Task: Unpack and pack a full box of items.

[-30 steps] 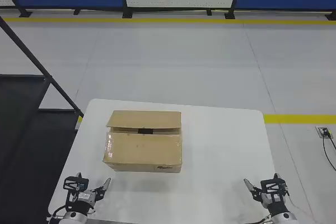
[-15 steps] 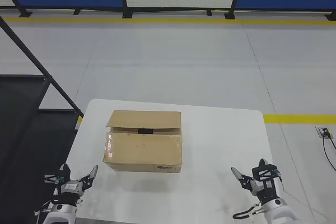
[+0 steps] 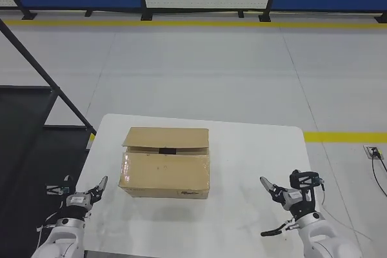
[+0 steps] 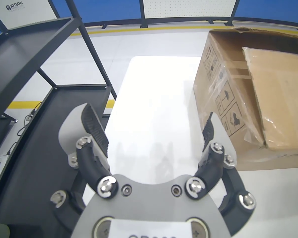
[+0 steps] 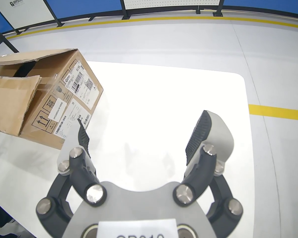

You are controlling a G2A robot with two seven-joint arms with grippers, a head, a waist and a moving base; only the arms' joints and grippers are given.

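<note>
Rising and edging forward — both arms now flank the box [image 3: 164, 171].
Empty, fingers apart, the left gripper [image 4: 149, 117] and right gripper [image 5: 142, 120] have moved out from the near edge of the table [image 3: 258, 155] to either side of the box, which sits unmoved mid-table; its flaps [image 3: 166, 137] look loosely folded, perhaps ajar at the back — so unpacking has yet to begin.

A white table [image 3: 258, 161] stands beside a black shelf rack [image 3: 19, 148] on its left. A yellow floor line [image 3: 351, 137] runs off to the right, near a floor socket [image 3: 372, 152] with its cable [image 3: 382, 174].
</note>
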